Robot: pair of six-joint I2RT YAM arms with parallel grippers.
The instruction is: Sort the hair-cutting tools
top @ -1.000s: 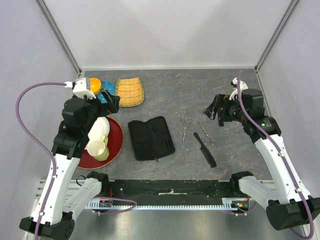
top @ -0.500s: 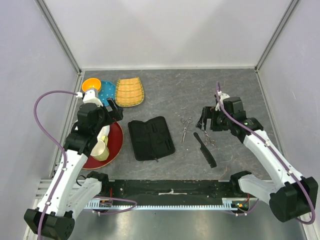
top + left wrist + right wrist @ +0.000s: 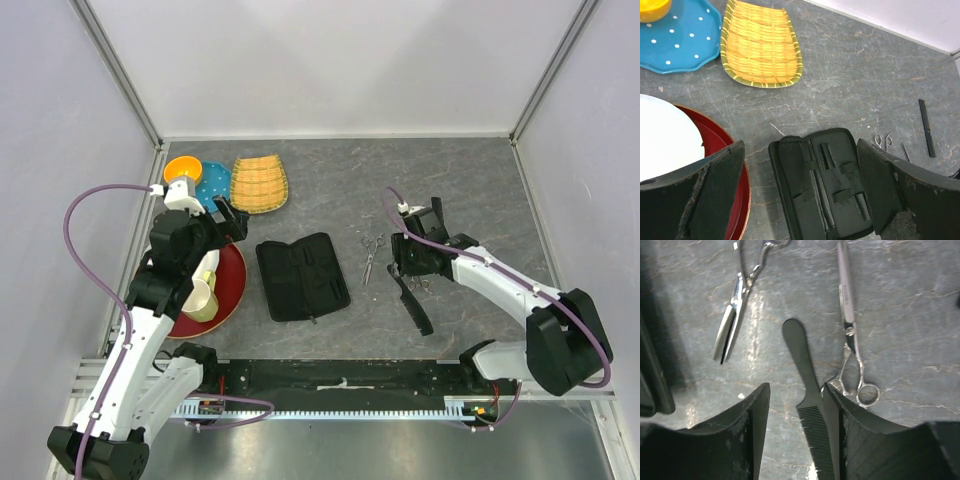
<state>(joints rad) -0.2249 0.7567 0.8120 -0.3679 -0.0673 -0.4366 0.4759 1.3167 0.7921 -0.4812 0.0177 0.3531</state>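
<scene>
The black comb [image 3: 807,385] lies on the grey table below the fingers of my right gripper [image 3: 796,390]. Its right finger is above the comb's edge and the left finger stands apart, so the jaws are open. One silver scissors [image 3: 732,325] lies ahead to the left, the other scissors [image 3: 847,310] to the right, with its ring beside my right finger. From above, the right gripper [image 3: 405,270] is low over the comb [image 3: 412,300], with one scissors [image 3: 371,255] to its left. My left gripper [image 3: 800,145] hangs open to the left of the open black case [image 3: 825,185].
The open black zip case [image 3: 302,276] lies mid-table. A red tray [image 3: 230,280] with a white plate and a yellow cup [image 3: 197,298] sits at the left. Behind it are an orange bowl [image 3: 182,168], a blue dotted plate [image 3: 213,180] and a woven basket [image 3: 259,184].
My right arm swung left and down from the far right until its gripper was over the comb, and its jaws have narrowed. The left arm shifted slightly right and lower.
</scene>
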